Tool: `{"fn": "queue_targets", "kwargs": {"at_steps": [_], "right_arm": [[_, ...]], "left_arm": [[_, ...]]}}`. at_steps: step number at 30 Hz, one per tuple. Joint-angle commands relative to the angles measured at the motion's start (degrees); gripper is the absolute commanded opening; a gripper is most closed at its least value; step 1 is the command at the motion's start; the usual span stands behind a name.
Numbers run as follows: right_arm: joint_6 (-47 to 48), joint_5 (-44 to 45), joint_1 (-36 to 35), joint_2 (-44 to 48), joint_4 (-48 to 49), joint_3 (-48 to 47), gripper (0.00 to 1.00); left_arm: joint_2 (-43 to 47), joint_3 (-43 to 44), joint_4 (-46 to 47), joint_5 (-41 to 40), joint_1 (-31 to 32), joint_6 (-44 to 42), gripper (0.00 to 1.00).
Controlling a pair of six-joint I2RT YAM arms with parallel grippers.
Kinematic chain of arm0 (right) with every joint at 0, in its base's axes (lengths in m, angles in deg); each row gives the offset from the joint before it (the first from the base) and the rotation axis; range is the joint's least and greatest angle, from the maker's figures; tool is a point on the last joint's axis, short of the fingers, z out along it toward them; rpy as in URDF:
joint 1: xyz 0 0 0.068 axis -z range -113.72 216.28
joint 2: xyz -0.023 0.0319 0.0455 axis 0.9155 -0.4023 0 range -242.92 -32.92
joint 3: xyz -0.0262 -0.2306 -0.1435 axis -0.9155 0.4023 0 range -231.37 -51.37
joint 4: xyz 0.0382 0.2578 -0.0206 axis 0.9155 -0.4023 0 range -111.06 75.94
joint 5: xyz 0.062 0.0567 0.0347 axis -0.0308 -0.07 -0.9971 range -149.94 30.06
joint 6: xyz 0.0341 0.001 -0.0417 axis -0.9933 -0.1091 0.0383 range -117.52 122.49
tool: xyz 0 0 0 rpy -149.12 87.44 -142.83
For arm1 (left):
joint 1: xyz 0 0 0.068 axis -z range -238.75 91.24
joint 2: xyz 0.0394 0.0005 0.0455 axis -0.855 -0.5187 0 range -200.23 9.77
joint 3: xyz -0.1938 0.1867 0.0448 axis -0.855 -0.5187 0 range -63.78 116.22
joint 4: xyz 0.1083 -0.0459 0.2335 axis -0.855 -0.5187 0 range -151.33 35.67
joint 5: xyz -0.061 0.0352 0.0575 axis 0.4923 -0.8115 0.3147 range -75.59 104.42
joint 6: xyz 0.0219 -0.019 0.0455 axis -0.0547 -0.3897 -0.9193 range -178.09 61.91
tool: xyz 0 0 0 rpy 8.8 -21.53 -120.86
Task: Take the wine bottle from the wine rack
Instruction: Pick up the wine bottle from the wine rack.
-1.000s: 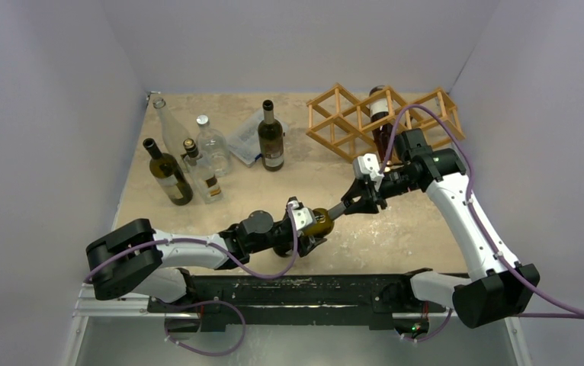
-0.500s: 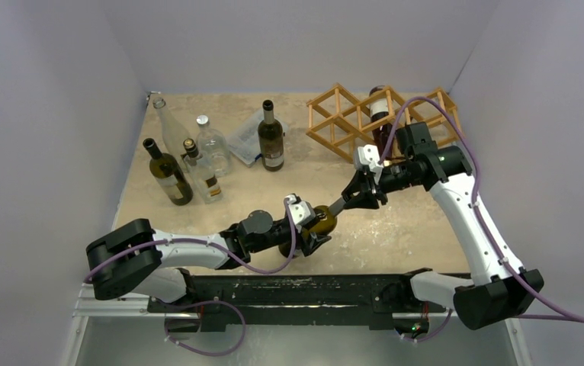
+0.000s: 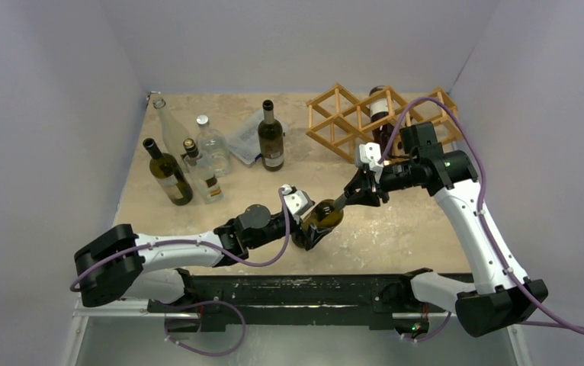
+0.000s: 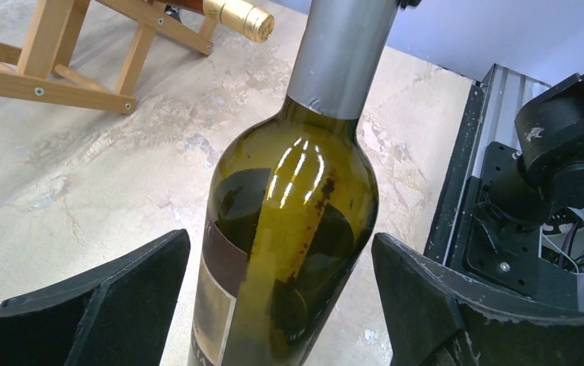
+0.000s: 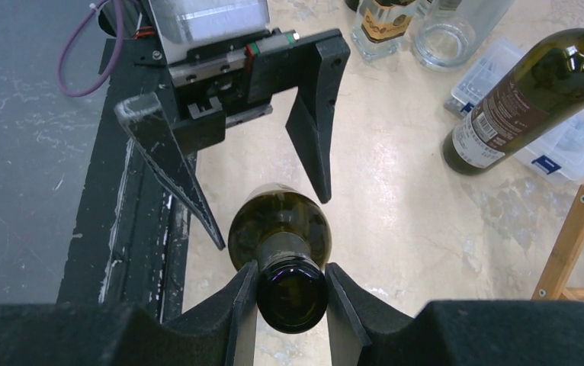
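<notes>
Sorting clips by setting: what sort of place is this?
Likely a robot lab cell: plain walls enclose a table, two robot arms are mounted at its near edge, and bottles stand near a wine rack.

Beige table (image 3: 411,225), wine rack (image 3: 350,126) (far right), standing bottles (image 3: 168,171)

The olive-green glass wine bottle (image 4: 296,221) is glossy, its grey neck foil (image 4: 342,53) matt and smooth; the light-brown lattice wine rack (image 4: 52,85) is smooth wood; the beige mottled table (image 4: 83,175) looks matt, stone-like
</notes>
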Motion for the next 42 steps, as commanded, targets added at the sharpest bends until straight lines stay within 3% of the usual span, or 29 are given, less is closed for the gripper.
{"fn": "queue_targets", "kwargs": {"at_steps": [1,11,20,27,37,42], "right_arm": [[-2.30,-0.12,0.06,2.35,3.03,-0.97,0.00],[-1.46,-1.14,0.02,2.19,1.72,-0.59,0.00],[-1.02,-2.38,0.02,2.14,1.68,0.25,0.00],[-1.02,-2.92,0.04,1.94,1.90,0.51,0.00],[-0.93,-3.28,0.06,1.65,2.24,1.11,0.00],[-1.02,-3.45,0.04,1.57,2.39,1.47,0.00]], "left_arm": [[5.94,4.26,-7.08,-0.67,-0.31,-0.22,0.90],[13.21,8.33,-16.27,6.95,-0.32,-8.84,0.90],[5.78,15.50,-12.98,8.38,0.50,-17.44,0.89],[-0.47,18.55,-9.28,4.80,1.91,-18.01,0.88],[-4.23,18.56,-4.99,-3.60,2.97,-17.19,0.67],[-4.90,18.09,-2.62,-5.88,3.67,-17.62,0.63]]}}
